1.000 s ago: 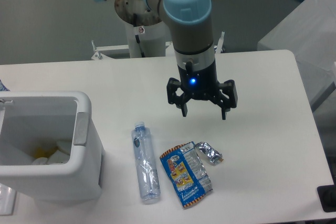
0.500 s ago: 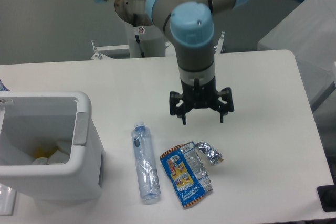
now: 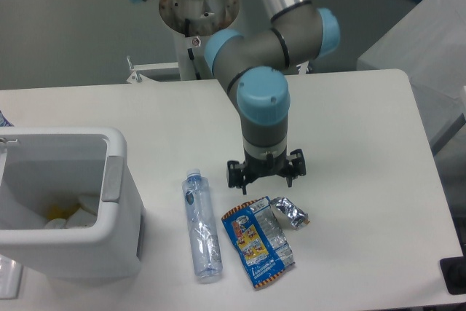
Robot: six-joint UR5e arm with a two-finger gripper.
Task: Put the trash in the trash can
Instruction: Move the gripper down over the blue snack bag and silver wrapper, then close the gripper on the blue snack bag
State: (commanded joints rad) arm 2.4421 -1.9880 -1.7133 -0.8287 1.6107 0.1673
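White tabletop [image 3: 364, 151] w/ all three litter items lying loose on it, none binned. From my seat I see the gripper [image 3: 266, 180] over the table, pointing straight down, fingers spread apart and nothing between them. Its tips sit well above the table, clear of the blue snack bag [image 3: 257, 241].

Snack bag lies flat, yellow-orange print facing up, long side angled toward the front edge. Silver foil wad [image 3: 291, 212] is right at the bag's upper right corner, touching or nearly so. Clear crushed bottle [image 3: 202, 226] lies on its side just left of the bag, cap end pointing away from me, base toward the front edge, apart from the bag by a narrow strip of table.

Trash can [image 3: 116, 180] stands at the left, open top up, grey tab on the rim side facing the bottle. Some pale and yellowish stuff shows inside at the bottom; can't make out what. Bottle is near the can but not touching.

Arm [image 3: 262, 41] comes in from the base behind the table.
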